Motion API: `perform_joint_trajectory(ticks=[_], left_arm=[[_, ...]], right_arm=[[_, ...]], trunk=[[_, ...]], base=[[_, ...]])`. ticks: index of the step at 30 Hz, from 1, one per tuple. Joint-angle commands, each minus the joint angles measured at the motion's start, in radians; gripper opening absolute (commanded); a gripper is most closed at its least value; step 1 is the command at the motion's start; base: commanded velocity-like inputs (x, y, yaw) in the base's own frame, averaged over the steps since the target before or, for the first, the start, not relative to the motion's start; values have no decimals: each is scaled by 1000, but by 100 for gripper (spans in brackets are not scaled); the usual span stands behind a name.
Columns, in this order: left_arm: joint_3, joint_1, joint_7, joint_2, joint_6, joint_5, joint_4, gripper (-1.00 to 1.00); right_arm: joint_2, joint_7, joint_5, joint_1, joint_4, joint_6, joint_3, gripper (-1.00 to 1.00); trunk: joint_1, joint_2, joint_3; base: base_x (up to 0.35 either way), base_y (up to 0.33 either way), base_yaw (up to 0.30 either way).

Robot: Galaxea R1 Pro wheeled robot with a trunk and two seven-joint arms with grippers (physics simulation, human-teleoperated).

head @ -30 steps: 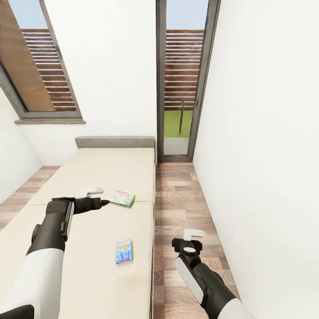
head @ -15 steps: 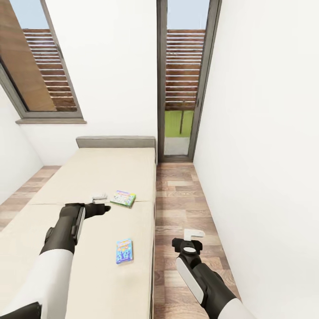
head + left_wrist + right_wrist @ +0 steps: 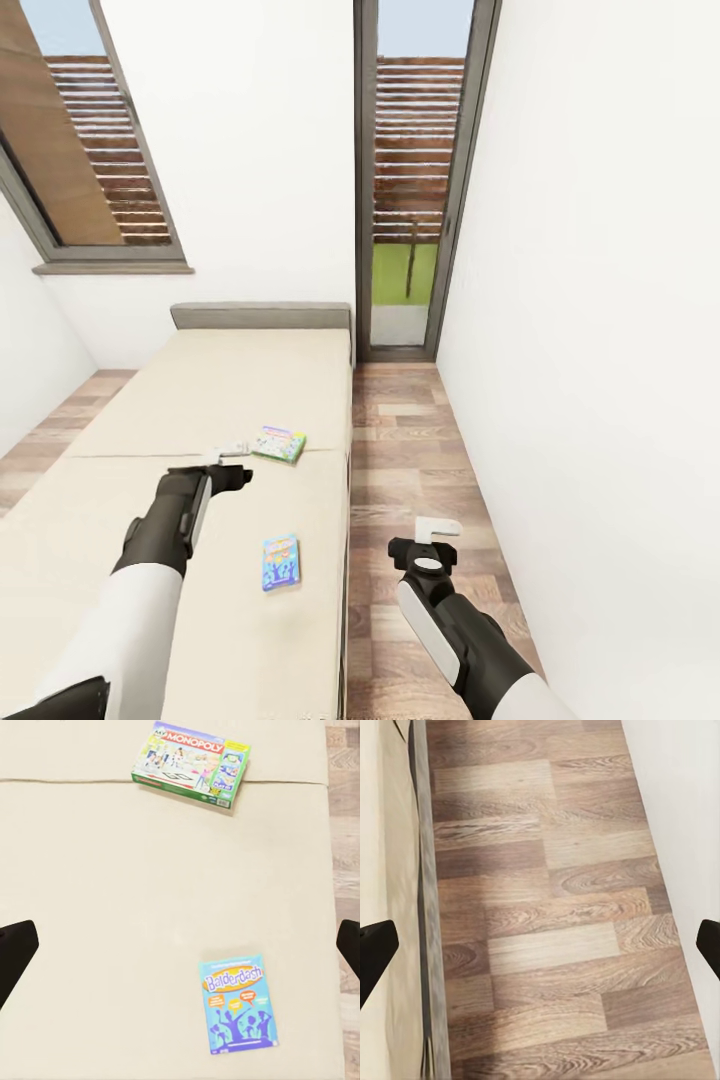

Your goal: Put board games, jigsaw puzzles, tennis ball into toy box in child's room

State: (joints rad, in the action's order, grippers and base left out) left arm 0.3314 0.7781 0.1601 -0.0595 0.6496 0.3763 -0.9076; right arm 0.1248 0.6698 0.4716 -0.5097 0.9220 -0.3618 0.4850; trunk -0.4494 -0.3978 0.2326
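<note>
While the robot faces the bed point(image 3: 230, 390), two board games lie flat on its beige mattress. The Monopoly box point(image 3: 278, 445) rests over the seam across the mattress, close to the bed's edge nearest the wood-plank floor point(image 3: 410, 450). The blue Balderdash box point(image 3: 280, 562) lies on the nearer side of that seam, well apart from the Monopoly box, also close to that same edge.

The left gripper point(image 3: 228, 452) is extended over the mattress, just beside the Monopoly box on the side away from the floor edge; no contact with the box is seen. In the left wrist view its dark fingertips point(image 3: 15, 952) stand wide apart at the frame's two sides, released and holding nothing, with the Monopoly box point(image 3: 191, 763) and Balderdash box point(image 3: 238, 1003) both lying between them on the mattress.

The right gripper point(image 3: 438, 526) hangs over the floor beside the bed. Its fingertips point(image 3: 373, 954) are likewise spread wide and hold nothing, over planks point(image 3: 555, 915) and the grey bed frame point(image 3: 427, 907).
</note>
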Motion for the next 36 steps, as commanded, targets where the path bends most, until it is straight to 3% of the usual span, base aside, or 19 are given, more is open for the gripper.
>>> perform_joint_trajectory(ticks=[1,9,21,36], left_arm=[[5,1,9,-5,-3,11,-1,100],[3,3,7,-16,-14,10,0,100],[5,92,6,-18,-18,10,89,100],[6,102,-32,-21,-44,10,142,100]], right_arm=[[-1,8,5,-1,1,-5,3,100],[-1,10,6,-1,3,-6,4,100],[-1,11,7,-1,3,-14,0,100],[-1,11,7,-1,3,-29,-2,100]], trunk=[[-1,-2,4],[-1,-2,17],[-1,-2,37],[-1,-2,61]], base=[[0,0,0],[0,0,0],[0,0,0],[0,0,0]])
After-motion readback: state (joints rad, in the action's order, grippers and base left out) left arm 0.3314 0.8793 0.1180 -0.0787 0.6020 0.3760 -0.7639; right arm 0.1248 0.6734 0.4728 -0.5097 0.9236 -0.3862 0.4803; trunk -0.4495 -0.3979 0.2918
